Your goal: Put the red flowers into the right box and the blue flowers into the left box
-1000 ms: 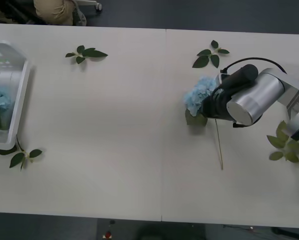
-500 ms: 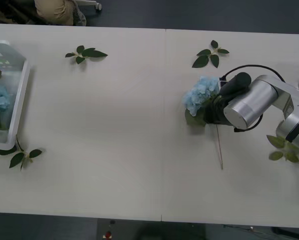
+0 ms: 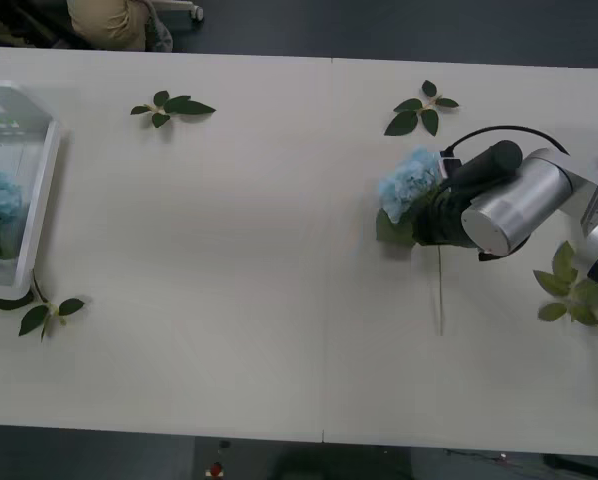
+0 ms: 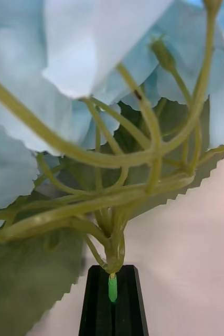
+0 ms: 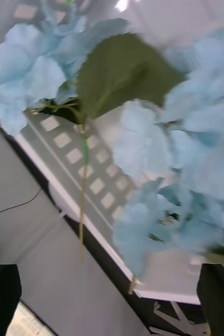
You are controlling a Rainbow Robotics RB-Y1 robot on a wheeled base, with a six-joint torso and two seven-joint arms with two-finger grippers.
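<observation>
Where the pale blue hydrangea lay on the right half of the worktop, its fluffy head pointed away from the robot and its thin stem trailed back toward the near edge. It looked to me a light, soft thing, petals and big leaves that would crush or slip if squeezed, so the sensible hold was the firm neck just under the head, where the small branches join. That was where the right gripper had it: in the right wrist view the black jaws were pressed together on the green stem stub, the branching stalks and blue petals fanning out beyond. From the front, the right arm reached in from the right side with the bloom at its tip.

Far off at the left edge of the worktop stood the left box, with blue flowers already lying in it. The left gripper hung over that box, its jaws spread wide and holding nothing. Loose green leaf sprigs lay scattered about.
</observation>
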